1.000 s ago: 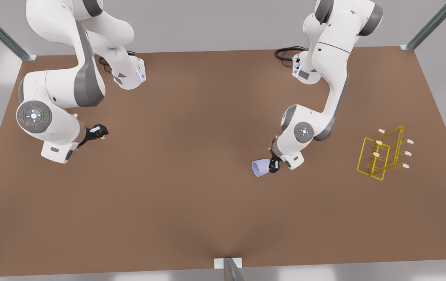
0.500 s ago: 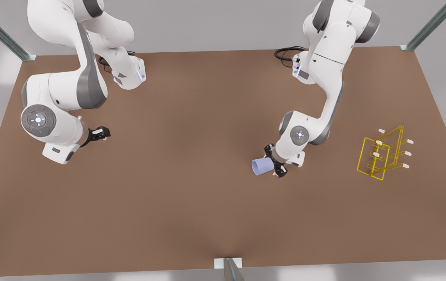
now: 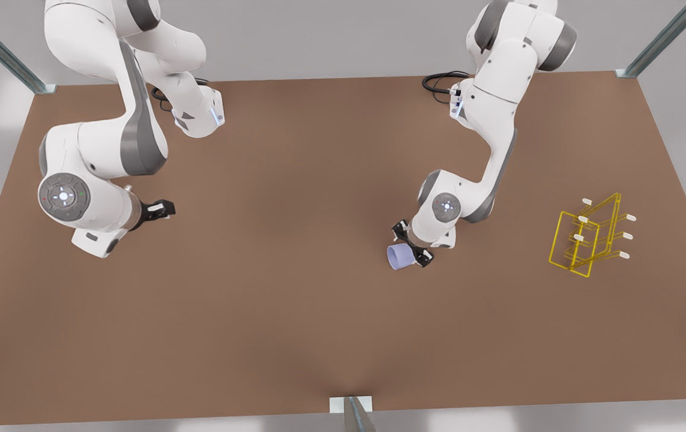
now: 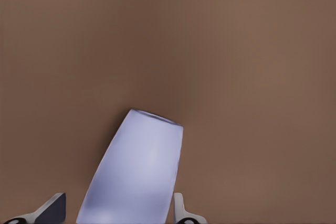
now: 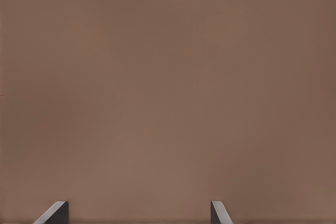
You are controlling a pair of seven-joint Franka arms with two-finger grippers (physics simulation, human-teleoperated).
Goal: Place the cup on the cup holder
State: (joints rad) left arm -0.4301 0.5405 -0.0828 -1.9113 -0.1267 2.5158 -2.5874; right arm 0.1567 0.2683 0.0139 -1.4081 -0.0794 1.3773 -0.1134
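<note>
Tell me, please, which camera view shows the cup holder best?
The front view: the yellow wire cup holder stands whole at its right, well apart from the cup between the left gripper fingers. Both wrist views face brown table.

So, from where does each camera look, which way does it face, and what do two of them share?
Front view: high above the table, facing down on both arms, the cup holder and the right gripper, which waits.
Left wrist view: on the left gripper, facing the cup between its open fingers.
Right wrist view: on the right gripper, facing bare table past open fingers.
Shared: front and left wrist views show the cup.
</note>
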